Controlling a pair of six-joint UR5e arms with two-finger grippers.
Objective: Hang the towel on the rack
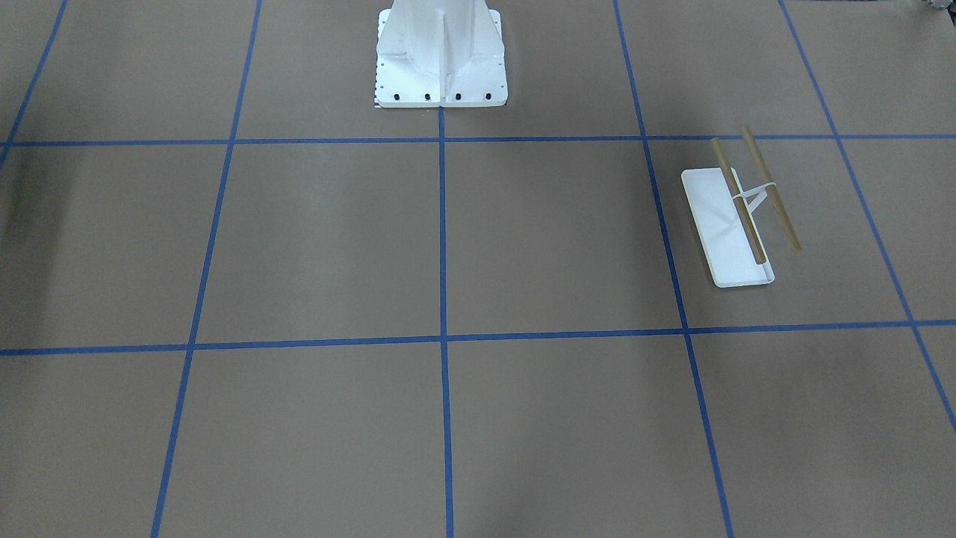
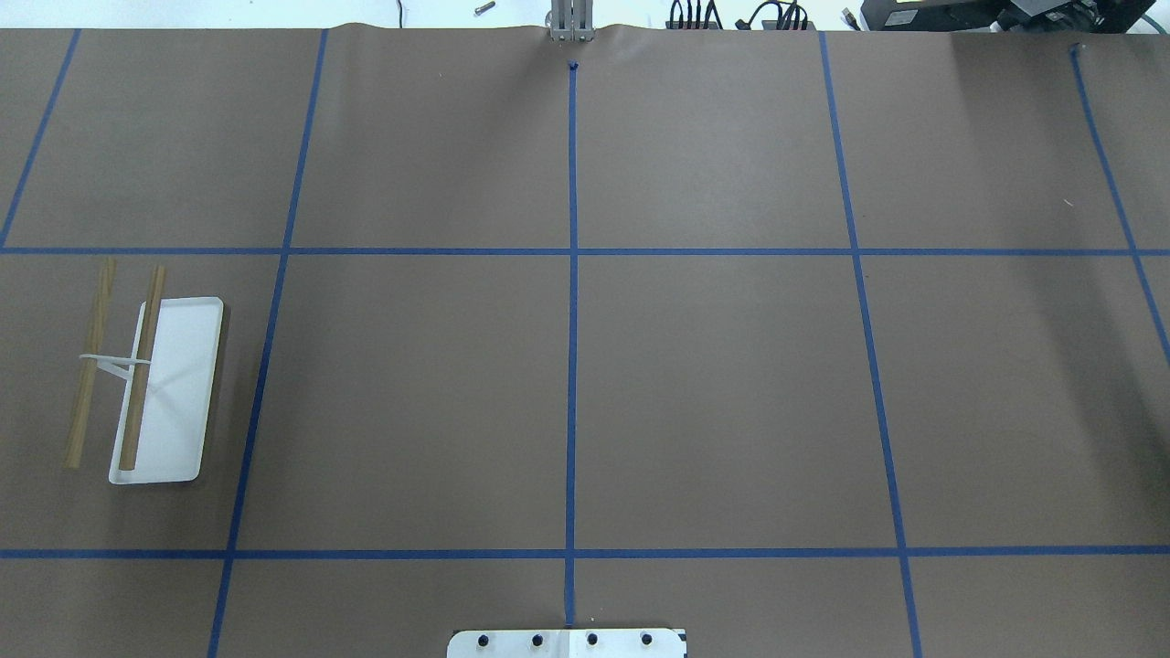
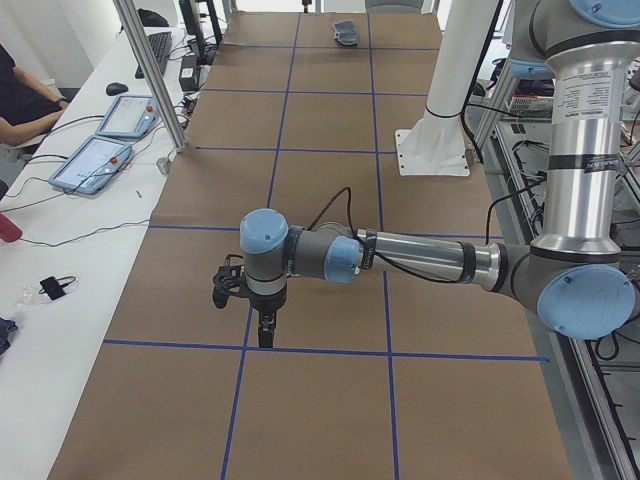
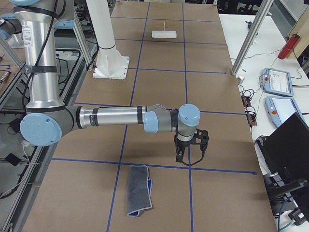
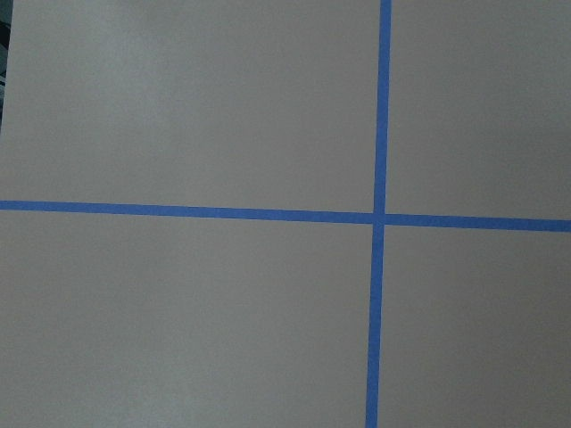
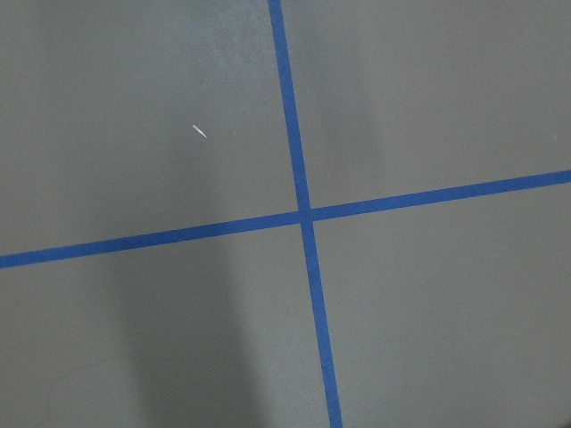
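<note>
Left jaws and right jaws hang high over the brown desk (image 2: 713, 384); towel lies off the rack.
Jaws show only in side views, so can't tell their width. Towel (image 4: 139, 190) is folded, grey with a blue edge, flat near the right jaws, caught only by the side cameras. Rack (image 2: 178, 384), white tray with two brown rods, stands at the left end, well apart.

The left arm (image 3: 420, 262) and right arm (image 4: 116, 117) stretch out level, left gripper (image 3: 265, 338) and right gripper (image 4: 180, 157) pointing down.
</note>
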